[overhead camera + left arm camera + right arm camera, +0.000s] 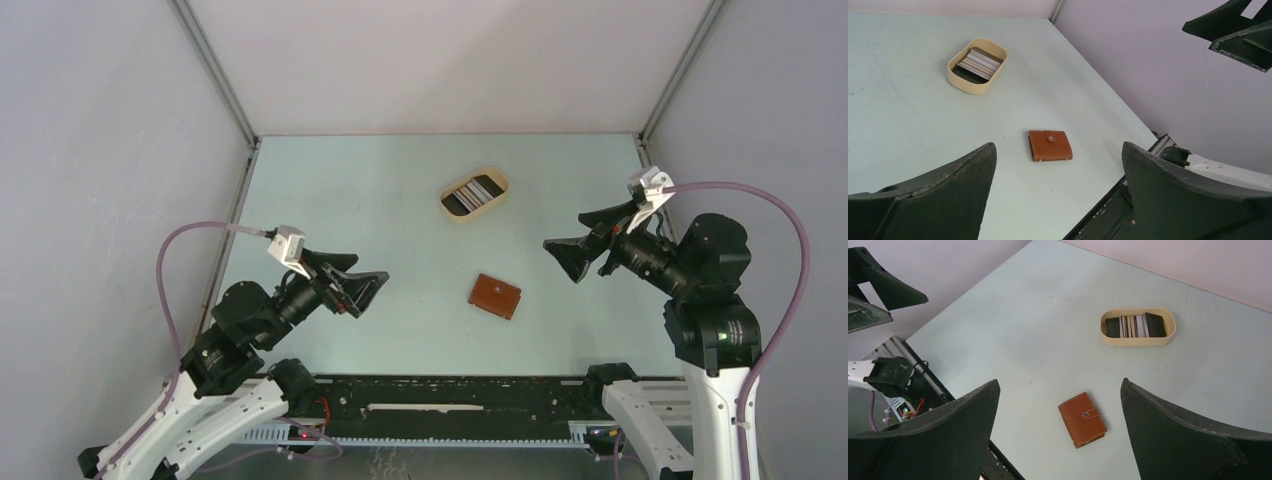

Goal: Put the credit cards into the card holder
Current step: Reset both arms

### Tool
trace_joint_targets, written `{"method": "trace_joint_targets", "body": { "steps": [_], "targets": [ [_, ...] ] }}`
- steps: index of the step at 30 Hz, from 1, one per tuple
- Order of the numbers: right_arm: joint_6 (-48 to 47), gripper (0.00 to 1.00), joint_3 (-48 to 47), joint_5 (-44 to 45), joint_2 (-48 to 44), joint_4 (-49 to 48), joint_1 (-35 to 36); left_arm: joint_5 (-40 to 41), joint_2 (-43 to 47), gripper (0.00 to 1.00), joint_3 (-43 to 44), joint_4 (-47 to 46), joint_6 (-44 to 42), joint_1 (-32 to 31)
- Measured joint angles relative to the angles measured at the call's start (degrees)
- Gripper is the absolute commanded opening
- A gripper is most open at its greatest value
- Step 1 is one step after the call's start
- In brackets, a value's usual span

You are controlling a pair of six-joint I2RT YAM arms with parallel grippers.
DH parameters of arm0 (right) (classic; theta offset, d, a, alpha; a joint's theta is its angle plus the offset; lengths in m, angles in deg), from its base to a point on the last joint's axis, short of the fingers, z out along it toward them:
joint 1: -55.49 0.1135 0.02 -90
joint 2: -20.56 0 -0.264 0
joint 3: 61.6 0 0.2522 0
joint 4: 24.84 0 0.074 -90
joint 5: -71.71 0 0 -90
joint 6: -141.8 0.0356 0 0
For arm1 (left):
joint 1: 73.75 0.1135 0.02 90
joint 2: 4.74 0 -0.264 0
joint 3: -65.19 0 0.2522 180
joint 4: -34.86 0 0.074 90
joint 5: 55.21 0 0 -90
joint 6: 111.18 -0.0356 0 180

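Note:
The card holder (495, 296) is a small reddish-brown wallet, lying folded with its tab fastened on the pale table between the two arms. It also shows in the left wrist view as the card holder (1050, 145) and in the right wrist view as the card holder (1082, 419). The credit cards (474, 192), black, grey and white, stand packed in a beige oval tray (452, 215) farther back. My left gripper (368, 283) hangs open to the wallet's left, holding nothing. My right gripper (563, 232) hangs open above the table on the wallet's right, also holding nothing.
The tray (968, 86) with the credit cards (979, 63) sits beyond the wallet; from the right wrist the tray (1138, 341) holds the credit cards (1134, 326). Grey walls close in the left, right and back. A black rail (450, 400) runs along the near edge.

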Motion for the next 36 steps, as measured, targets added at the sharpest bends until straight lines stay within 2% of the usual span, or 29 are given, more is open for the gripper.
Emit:
{"method": "trace_joint_targets", "body": {
  "steps": [36],
  "targets": [
    [0.31,1.0,1.55,-1.49,-0.52,-0.9,-1.51,1.53,2.45,1.0,-0.13,0.22,-0.04,0.0]
  ]
}}
